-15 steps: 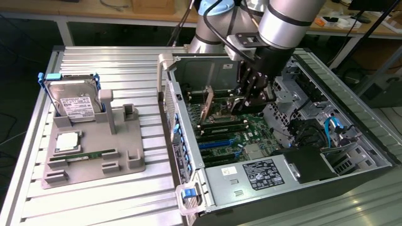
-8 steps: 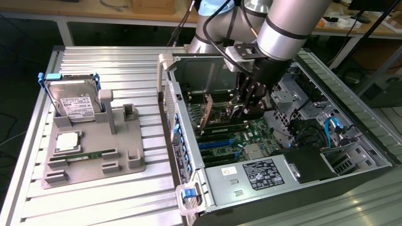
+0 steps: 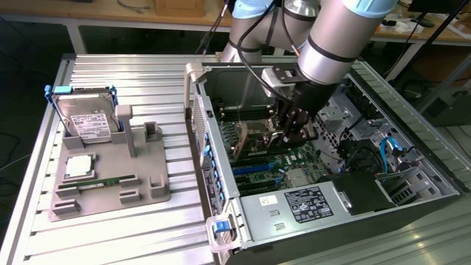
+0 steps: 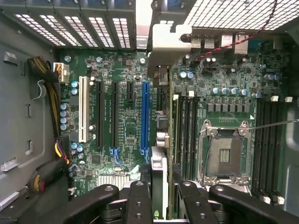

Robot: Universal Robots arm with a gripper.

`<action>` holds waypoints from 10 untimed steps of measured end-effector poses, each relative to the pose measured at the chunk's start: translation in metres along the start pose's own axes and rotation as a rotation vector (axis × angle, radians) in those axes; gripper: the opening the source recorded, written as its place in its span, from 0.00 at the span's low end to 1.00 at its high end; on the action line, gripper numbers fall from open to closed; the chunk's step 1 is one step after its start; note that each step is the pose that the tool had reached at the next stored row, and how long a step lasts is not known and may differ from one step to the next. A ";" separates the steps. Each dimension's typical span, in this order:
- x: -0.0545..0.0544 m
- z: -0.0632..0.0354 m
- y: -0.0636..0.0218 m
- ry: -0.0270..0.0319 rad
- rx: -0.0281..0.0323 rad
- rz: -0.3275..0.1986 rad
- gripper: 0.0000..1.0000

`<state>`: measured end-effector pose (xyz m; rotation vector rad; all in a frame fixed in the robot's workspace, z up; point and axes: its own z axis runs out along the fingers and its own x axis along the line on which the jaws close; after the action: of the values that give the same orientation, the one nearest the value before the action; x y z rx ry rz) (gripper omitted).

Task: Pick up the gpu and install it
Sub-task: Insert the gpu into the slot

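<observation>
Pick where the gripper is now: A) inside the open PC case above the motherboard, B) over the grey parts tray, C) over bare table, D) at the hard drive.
A: the gripper is down inside the open case, holding the gpu edge-on above the motherboard; the hard drive stands outside on the tray.

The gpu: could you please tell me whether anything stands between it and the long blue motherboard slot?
Nothing visible does. The gpu is clamped between the fingers above the motherboard, and the blue slot lies bare.
</observation>
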<state>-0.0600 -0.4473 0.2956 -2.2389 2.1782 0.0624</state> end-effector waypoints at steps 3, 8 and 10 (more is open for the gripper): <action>0.003 0.0114 0.0001 -0.0026 0.0005 0.000 0.27; 0.008 0.0148 0.0140 -0.0085 0.0014 0.002 0.27; 0.012 0.0168 0.0164 -0.0106 0.0023 0.002 0.27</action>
<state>-0.0763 -0.4587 0.2786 -2.2304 2.1736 0.0716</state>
